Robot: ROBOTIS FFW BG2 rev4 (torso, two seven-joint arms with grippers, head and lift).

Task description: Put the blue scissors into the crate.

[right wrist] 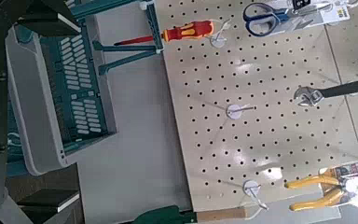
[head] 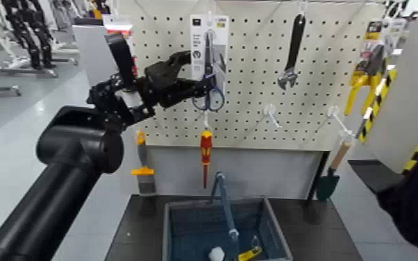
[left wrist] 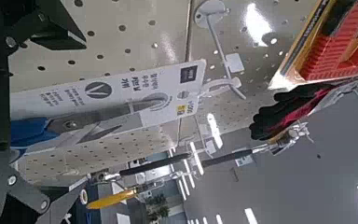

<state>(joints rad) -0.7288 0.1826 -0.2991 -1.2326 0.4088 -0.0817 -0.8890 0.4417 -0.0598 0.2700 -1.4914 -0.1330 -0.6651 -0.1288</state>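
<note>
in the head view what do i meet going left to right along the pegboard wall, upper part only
the left hand, then the blue scissors on their white card, then the adjustable wrench, then the yellow-handled pliers

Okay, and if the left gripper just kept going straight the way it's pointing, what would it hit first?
Most likely the blue scissors on their white card, with the pegboard behind; exact depth is unclear.

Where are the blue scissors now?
In the head view, the blue scissors hang on the pegboard, left of the wrench, by the left gripper.
</note>
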